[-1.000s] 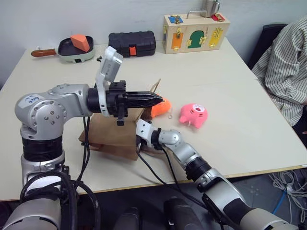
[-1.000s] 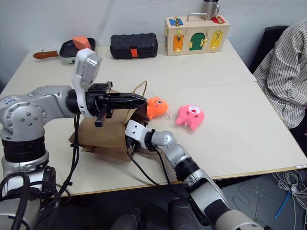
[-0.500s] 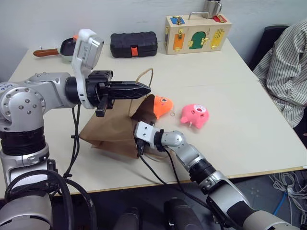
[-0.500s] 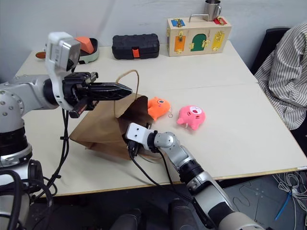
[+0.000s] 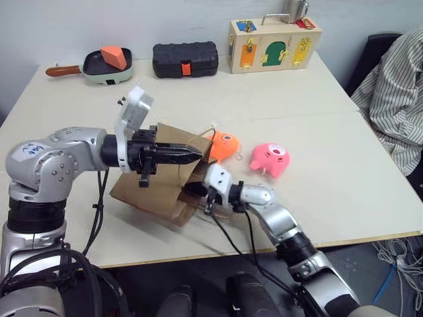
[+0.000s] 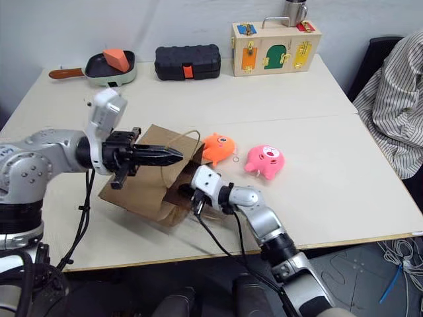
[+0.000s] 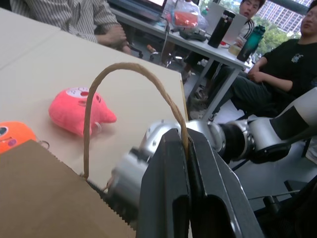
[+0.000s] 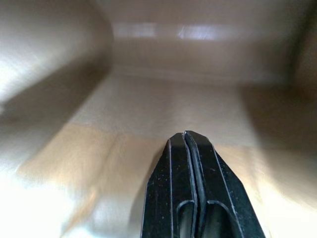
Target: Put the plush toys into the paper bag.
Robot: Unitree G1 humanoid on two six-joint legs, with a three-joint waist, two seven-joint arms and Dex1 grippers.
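Currently I noted the left gripper (image 7: 185,144) pinched shut on the bag (image 6: 142,181) handle, right gripper (image 8: 187,136) closed empty inside; the toys (image 6: 218,148) lay beside it, soft, graspable mid-body.

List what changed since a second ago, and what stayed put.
The left gripper, shut on the paper bag's handle, came down, and the paper bag's mouth gapes wider. The right gripper, shut, stays inside the bag's mouth, its arm drawn a little to the right. The orange toy and pink toy lie where they were.
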